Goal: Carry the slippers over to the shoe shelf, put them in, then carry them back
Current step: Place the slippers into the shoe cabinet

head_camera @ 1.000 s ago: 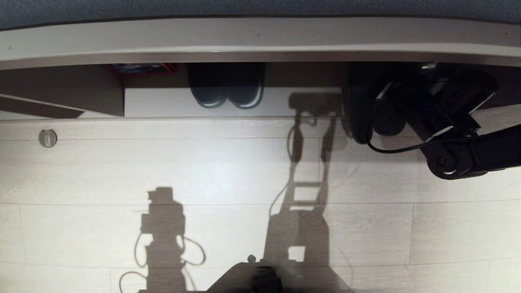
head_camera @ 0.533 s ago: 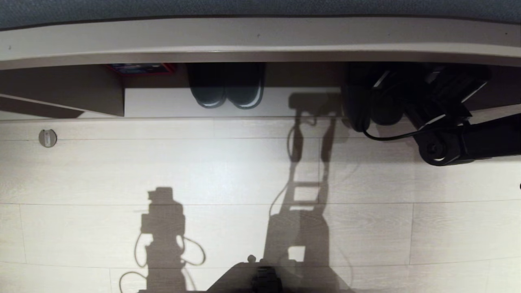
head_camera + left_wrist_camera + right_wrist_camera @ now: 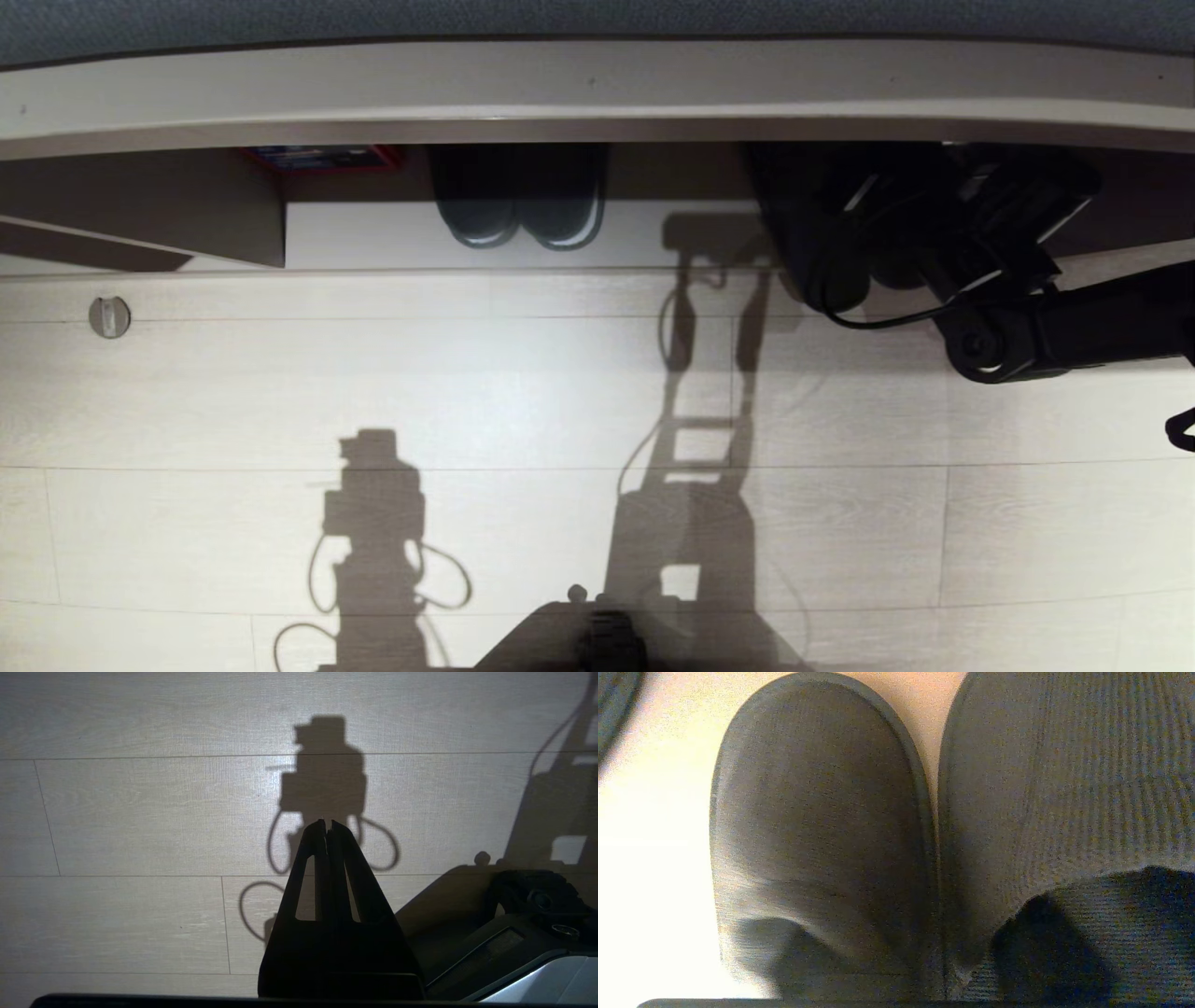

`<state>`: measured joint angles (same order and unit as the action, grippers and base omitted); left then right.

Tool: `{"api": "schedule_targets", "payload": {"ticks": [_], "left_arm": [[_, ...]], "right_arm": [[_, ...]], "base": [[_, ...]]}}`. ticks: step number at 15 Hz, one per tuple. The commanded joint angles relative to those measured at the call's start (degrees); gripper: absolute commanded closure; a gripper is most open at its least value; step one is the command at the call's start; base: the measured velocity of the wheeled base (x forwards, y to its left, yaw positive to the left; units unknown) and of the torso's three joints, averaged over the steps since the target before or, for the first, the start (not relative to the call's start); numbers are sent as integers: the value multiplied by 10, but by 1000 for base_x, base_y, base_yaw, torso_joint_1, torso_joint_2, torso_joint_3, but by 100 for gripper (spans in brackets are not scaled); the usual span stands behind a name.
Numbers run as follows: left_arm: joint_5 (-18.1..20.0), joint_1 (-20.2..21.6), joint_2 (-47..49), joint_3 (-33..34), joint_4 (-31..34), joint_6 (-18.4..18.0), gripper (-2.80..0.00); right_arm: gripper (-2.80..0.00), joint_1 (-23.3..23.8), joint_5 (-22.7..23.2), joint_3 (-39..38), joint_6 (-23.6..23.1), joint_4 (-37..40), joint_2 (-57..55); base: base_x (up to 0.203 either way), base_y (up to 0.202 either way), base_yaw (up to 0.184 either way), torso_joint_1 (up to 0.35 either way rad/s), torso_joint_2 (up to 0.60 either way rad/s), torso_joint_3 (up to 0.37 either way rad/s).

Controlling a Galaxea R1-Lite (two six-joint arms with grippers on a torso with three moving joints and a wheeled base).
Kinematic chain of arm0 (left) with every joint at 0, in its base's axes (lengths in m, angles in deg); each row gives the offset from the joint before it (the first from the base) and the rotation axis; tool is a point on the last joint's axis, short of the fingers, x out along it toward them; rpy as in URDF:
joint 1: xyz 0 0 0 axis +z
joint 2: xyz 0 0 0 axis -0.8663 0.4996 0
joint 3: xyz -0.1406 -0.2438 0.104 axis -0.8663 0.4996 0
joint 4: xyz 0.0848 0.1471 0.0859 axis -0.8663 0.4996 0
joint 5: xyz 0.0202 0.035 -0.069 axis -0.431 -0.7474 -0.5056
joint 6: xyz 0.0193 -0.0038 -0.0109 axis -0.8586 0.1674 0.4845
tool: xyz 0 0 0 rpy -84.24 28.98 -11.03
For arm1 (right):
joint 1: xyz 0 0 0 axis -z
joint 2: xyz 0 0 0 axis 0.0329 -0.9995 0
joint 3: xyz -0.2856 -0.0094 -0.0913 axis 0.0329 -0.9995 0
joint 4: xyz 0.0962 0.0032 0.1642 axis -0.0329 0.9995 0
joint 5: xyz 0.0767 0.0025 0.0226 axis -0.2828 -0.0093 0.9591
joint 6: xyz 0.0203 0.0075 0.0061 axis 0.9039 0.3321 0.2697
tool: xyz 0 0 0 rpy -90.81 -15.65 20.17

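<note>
Reaching into the shoe shelf [image 3: 653,233] from the R side, R arm [image 3: 1064,327] lies low across floor [image 3: 467,392] w/ its wrist under the shelf's top board; R gripper's fingertips not visible in any view, but it's opening, about half open; can't tell whether it holds anything; slippers [image 3: 924,826] fill R wrist view, two dark grey ribbed pieces side by side and touching, on pale bottom board [image 3: 654,858]; in head view they read only as a dark mass [image 3: 803,233] at the shelf's R end, part over the front edge, merged w/ the arm; dark closed-toe pair [image 3: 518,210] sits mid-shelf, pale toe rims facing out, well apart from slippers; red-edged box [image 3: 322,157] farther L at the back; L gripper [image 3: 327,828] closed, empty, hangs over bare floor beside robot base [image 3: 537,933]; round floor fitting [image 3: 109,317] far L.
</note>
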<state>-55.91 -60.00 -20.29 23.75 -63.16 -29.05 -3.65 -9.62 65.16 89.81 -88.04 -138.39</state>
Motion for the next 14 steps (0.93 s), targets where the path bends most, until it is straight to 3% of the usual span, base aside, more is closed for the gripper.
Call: {"api": "schedule_targets", "payload": {"ticks": [1,8,14], "left_arm": [[0,0,-1,0,0,1,0],[0,1,-1,0,0,1,0],[0,0,-1,0,0,2,0]], "right_arm": [[-280,0,0,3,0,-4,-3],[-280,-5,0,-28,0,3,28],[-280,-29,-1,-106,-2,-2,77]], "base": [[0,0,0,0,0,0],[0,0,0,0,0,0],[0,0,0,0,0,0]]}}
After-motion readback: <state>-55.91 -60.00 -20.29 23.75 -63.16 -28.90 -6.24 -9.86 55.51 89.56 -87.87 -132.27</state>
